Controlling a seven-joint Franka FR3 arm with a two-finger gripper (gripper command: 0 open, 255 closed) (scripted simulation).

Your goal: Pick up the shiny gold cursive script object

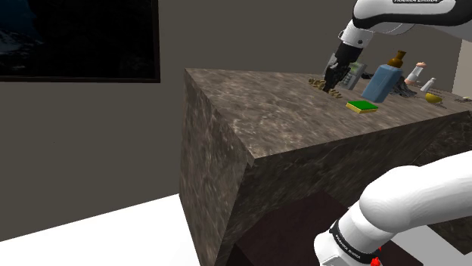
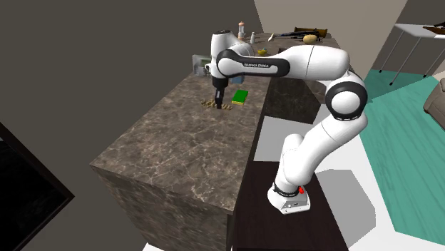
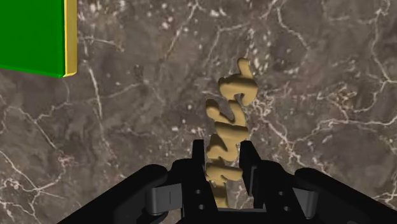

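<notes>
Shoulder view, upper right: my gripper [image 1: 330,88] is at the middle of the gold lettering [image 3: 230,108], with script sticking out on both sides.

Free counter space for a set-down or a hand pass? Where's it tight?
Free: the wide bare stretch of counter between its near corner and the gripper, which sits at the gold script piece. Crowded: the far end past the green block, around the blue bottle and the small bottles.
</notes>
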